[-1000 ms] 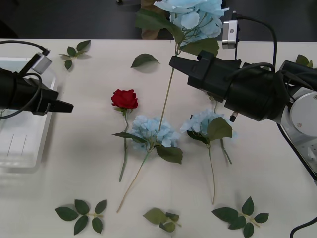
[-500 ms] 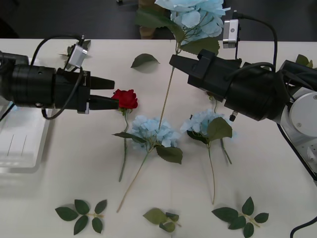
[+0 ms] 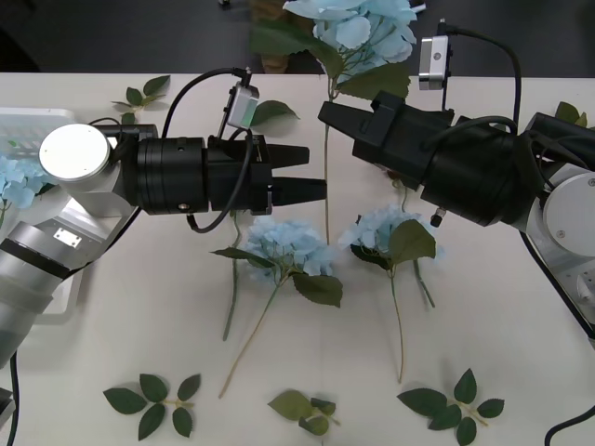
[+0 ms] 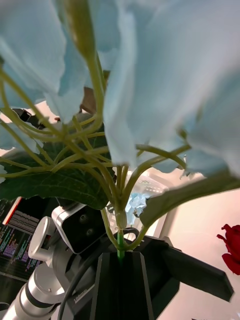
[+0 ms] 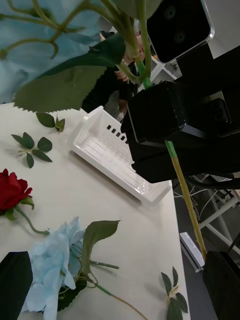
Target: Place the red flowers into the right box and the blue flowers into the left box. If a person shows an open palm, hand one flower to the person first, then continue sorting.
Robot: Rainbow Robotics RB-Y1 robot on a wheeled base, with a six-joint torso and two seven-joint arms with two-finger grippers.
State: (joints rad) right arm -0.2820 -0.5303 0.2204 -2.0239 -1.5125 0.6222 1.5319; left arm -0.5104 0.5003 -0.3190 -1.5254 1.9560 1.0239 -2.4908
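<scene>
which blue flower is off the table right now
The blue flower clamped by its stem in the right gripper, held upright above the far table edge. The other two blue clusters and lie flat mid-table.

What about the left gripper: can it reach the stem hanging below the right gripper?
Probably yes: the left gripper is open, its tips beside the blue flower stem, which hangs free below the right gripper, with nothing between them.

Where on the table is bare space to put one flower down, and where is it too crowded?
Bare table lies between the right-hand hydrangea and the robot's right edge, above a leaf sprig. The centre is crowded: two hydrangeas lie under the left gripper and the right gripper.
</scene>
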